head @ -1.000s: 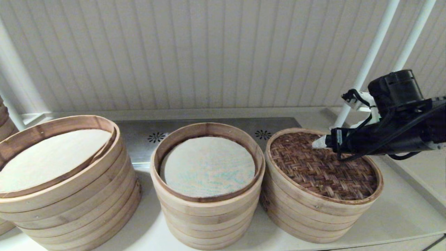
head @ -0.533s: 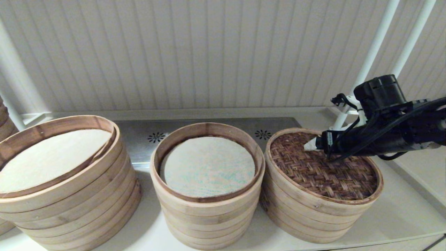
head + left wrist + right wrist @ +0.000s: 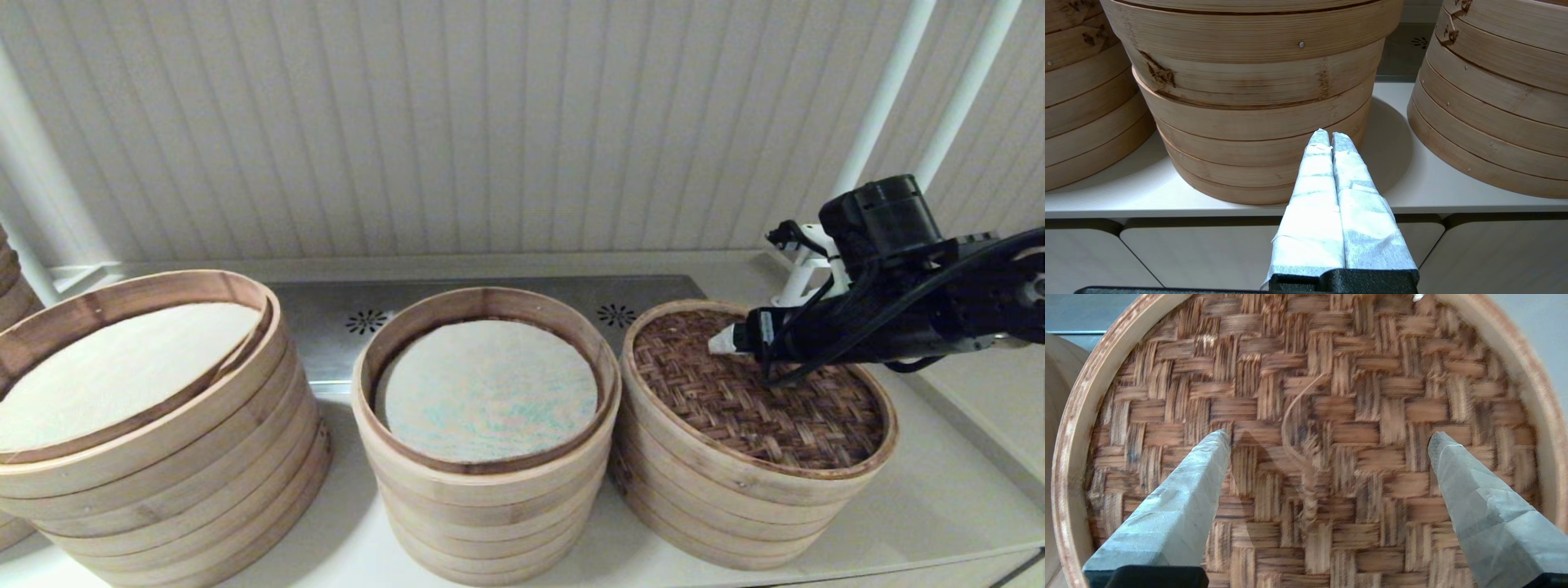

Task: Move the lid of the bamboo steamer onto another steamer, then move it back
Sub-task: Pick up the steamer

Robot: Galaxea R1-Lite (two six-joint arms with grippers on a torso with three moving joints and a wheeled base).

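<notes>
Nothing's moved yet: right gripper (image 3: 1327,437) is hovering wide open over the bamboo steamer lid (image 3: 759,400), not gripping anything.

Our right gripper (image 3: 1327,441) hangs spread wide over the bamboo steamer lid (image 3: 759,392), with clear air above the weave. The middle stack (image 3: 486,433) presses against the lid's stack, so nothing passes between them. A narrow gap separates it from the widest stack (image 3: 155,425).
</notes>
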